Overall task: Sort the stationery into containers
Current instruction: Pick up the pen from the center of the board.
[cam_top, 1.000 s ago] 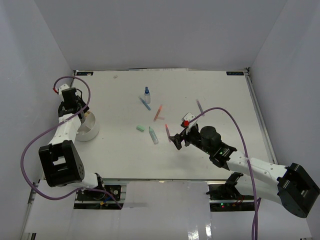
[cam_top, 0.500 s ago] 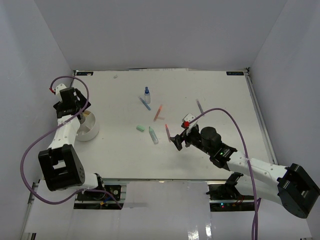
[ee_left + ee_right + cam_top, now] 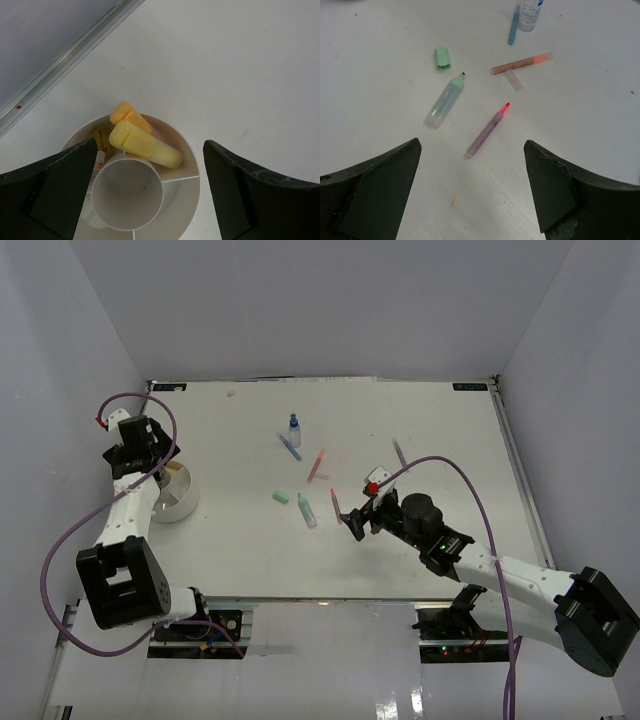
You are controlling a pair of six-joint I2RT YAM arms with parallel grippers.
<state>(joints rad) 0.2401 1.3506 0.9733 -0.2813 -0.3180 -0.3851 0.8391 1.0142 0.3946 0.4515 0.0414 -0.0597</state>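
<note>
Our left end effector (image 3: 150,147) hangs wide open and empty over the dish (image 3: 172,202) at lower centre, where a yellow marker (image 3: 145,145) and an orange marker (image 3: 131,115) share one compartment. Our right end effector (image 3: 471,145), equally spread and empty, hovers above a red-tipped pen (image 3: 487,131) on the surface (image 3: 380,110). We judge that picking it comes next: descend, then close across its barrel. The bottle (image 3: 530,12) is cut off at the upper edge.
</note>
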